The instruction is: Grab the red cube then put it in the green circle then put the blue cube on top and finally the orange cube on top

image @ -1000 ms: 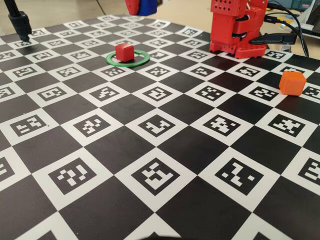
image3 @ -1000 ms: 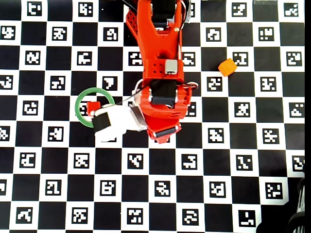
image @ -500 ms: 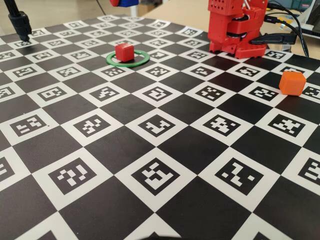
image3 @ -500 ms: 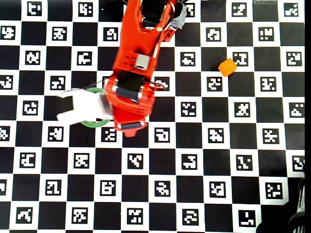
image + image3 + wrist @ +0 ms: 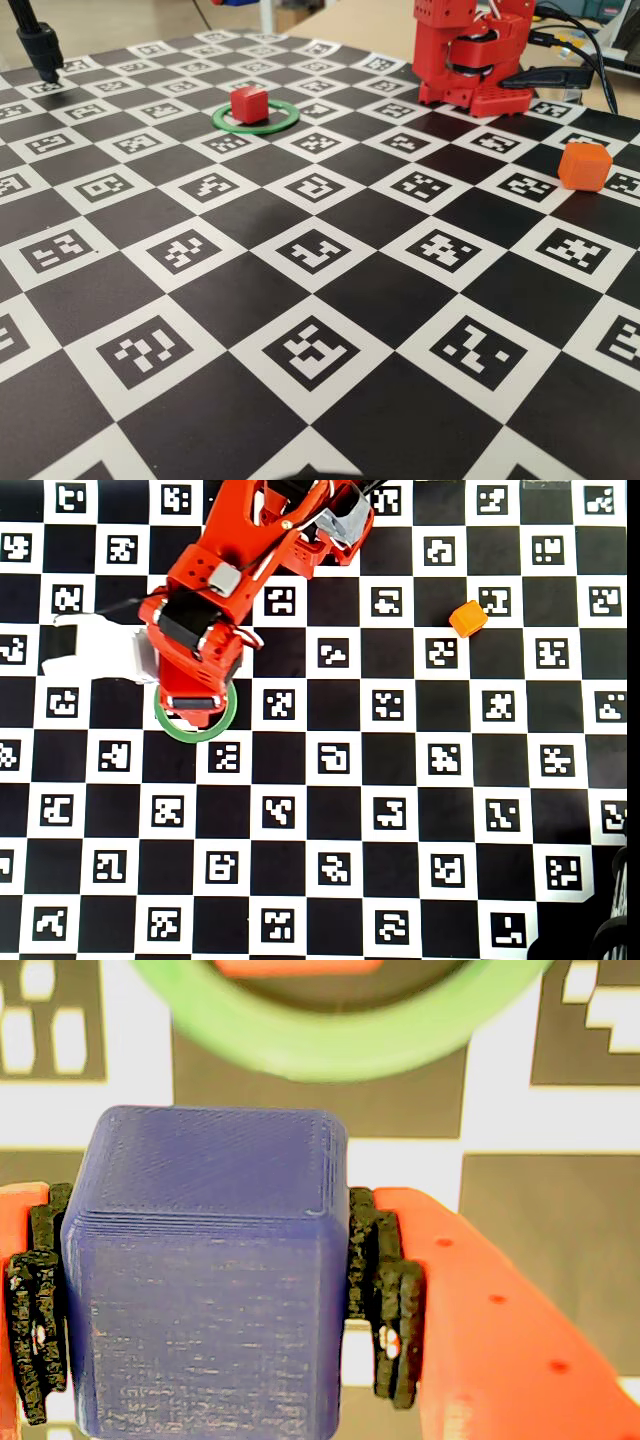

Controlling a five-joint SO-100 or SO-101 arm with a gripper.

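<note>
The hand [image 5: 205,1300] is closed on the blue cube [image 5: 205,1280], its black pads [image 5: 385,1295] pressed against both side faces. Just ahead of the hand, in the wrist view, lies the green circle [image 5: 340,1035] with the red cube [image 5: 300,965] inside it; the orange cube [image 5: 467,618] sits well away on the desk [image 5: 400,810].

The likely trouble is alignment. The red cube [image 5: 248,102] seems to sit off-centre in the ring [image 5: 256,118], so a blue cube set down skewed could slide off or knock it out (the faces look smooth). Releasing from too high would also let it bounce.

The desk is covered in a black-and-white checker of coded markers, flat and uncluttered. Cables [image 5: 570,60] trail behind the arm's base [image 5: 470,60], and a dark stand [image 5: 38,45] rises at one corner.
</note>
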